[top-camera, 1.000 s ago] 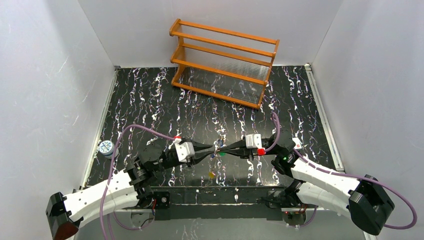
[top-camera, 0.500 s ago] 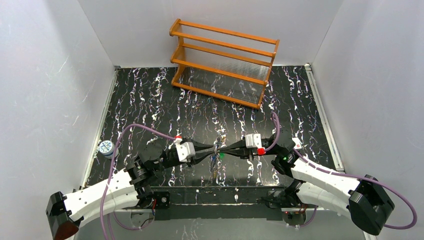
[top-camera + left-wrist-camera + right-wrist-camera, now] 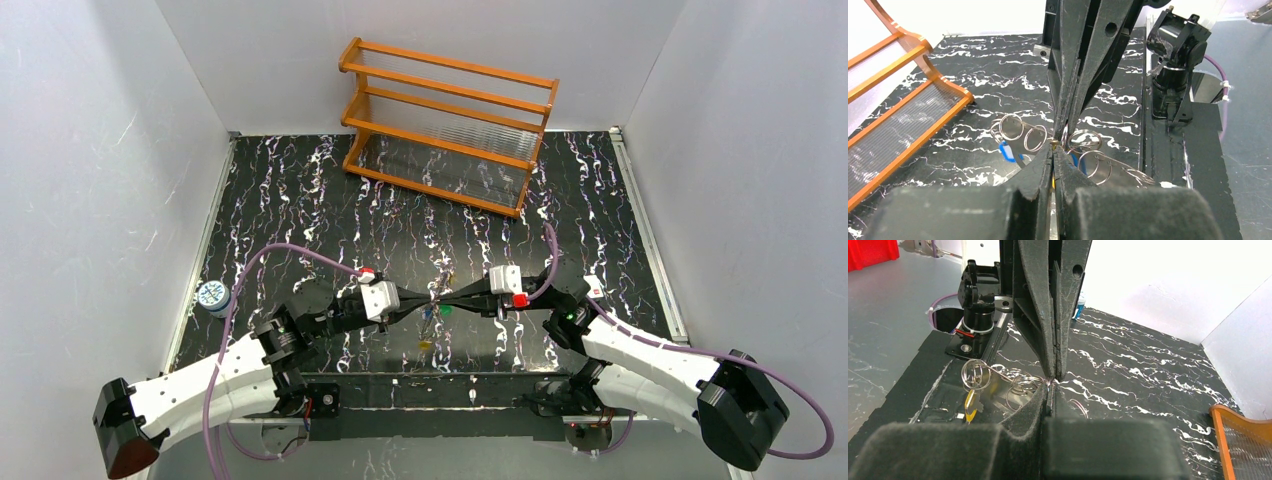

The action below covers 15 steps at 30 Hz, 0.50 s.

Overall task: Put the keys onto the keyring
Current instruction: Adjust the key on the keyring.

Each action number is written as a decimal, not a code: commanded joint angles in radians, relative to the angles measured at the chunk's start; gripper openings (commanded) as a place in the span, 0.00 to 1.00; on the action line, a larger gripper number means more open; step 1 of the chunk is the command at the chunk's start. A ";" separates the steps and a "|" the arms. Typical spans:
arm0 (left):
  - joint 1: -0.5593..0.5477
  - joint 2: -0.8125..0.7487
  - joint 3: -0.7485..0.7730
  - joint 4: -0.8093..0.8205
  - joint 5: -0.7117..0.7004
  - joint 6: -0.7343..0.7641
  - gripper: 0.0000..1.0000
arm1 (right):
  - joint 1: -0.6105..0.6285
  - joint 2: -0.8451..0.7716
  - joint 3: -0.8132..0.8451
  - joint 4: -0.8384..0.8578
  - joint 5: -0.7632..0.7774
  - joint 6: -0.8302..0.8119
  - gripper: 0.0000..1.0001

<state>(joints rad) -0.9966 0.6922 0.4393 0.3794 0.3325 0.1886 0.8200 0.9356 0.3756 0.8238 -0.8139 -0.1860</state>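
My left gripper (image 3: 430, 301) and right gripper (image 3: 444, 300) meet tip to tip well above the mat. Both are shut on the thin keyring, which is almost hidden between the tips. Keys hang under the tips on small split rings: a green head (image 3: 444, 310), a blue head (image 3: 428, 316) and a yellow head (image 3: 423, 345). In the left wrist view my gripper (image 3: 1053, 150) is shut, with rings (image 3: 1034, 137) and a blue key (image 3: 1007, 151) beside it. In the right wrist view my gripper (image 3: 1050, 386) is shut, with a yellow key (image 3: 970, 405) hanging from rings (image 3: 973, 374).
An orange wooden rack (image 3: 445, 125) stands at the back of the black marbled mat; it also shows in the left wrist view (image 3: 898, 100). A round blue-and-white tub stands at the mat's left edge. White walls enclose the sides.
My left arm has pushed slightly to the right, its wrist now closer to the meeting point. The hanging keys have swung a little. The right arm has not moved.
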 commanded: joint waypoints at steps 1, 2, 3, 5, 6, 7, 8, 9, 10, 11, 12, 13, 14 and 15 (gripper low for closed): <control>-0.007 0.008 0.031 -0.086 -0.003 0.010 0.00 | 0.011 -0.028 0.046 0.099 0.016 0.003 0.01; -0.007 0.002 0.027 -0.093 -0.007 0.011 0.00 | 0.011 -0.030 0.047 0.098 0.015 0.004 0.01; -0.007 -0.004 0.022 -0.096 -0.013 0.010 0.00 | 0.010 -0.033 0.048 0.099 0.015 0.004 0.01; -0.007 -0.017 0.009 -0.099 -0.023 0.007 0.00 | 0.011 -0.035 0.050 0.098 0.016 0.005 0.01; -0.007 -0.021 0.001 -0.099 -0.026 0.007 0.00 | 0.011 -0.038 0.052 0.098 0.015 0.005 0.01; -0.007 -0.021 -0.004 -0.100 -0.030 0.004 0.00 | 0.011 -0.040 0.054 0.098 0.015 0.006 0.01; -0.007 -0.020 -0.010 -0.101 -0.034 0.003 0.00 | 0.011 -0.043 0.057 0.098 0.016 0.006 0.01; -0.007 -0.018 -0.013 -0.105 -0.039 0.003 0.00 | 0.011 -0.044 0.058 0.098 0.016 0.006 0.01; -0.007 -0.016 -0.017 -0.110 -0.043 0.003 0.00 | 0.011 -0.046 0.060 0.097 0.015 0.005 0.01; -0.007 -0.015 -0.019 -0.116 -0.050 0.004 0.00 | 0.011 -0.049 0.062 0.095 0.015 0.005 0.01; -0.007 -0.013 -0.020 -0.121 -0.054 0.008 0.00 | 0.011 -0.051 0.064 0.094 0.015 0.005 0.01; -0.007 -0.012 -0.020 -0.126 -0.060 0.009 0.00 | 0.011 -0.052 0.064 0.092 0.016 0.005 0.01; -0.007 -0.010 -0.020 -0.133 -0.066 0.010 0.00 | 0.011 -0.055 0.065 0.092 0.016 0.005 0.01; -0.007 -0.012 -0.019 -0.140 -0.072 0.012 0.00 | 0.010 -0.055 0.066 0.092 0.017 0.004 0.01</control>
<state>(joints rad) -0.9981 0.6830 0.4263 0.2760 0.2901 0.1905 0.8253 0.9058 0.3862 0.8337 -0.8104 -0.1856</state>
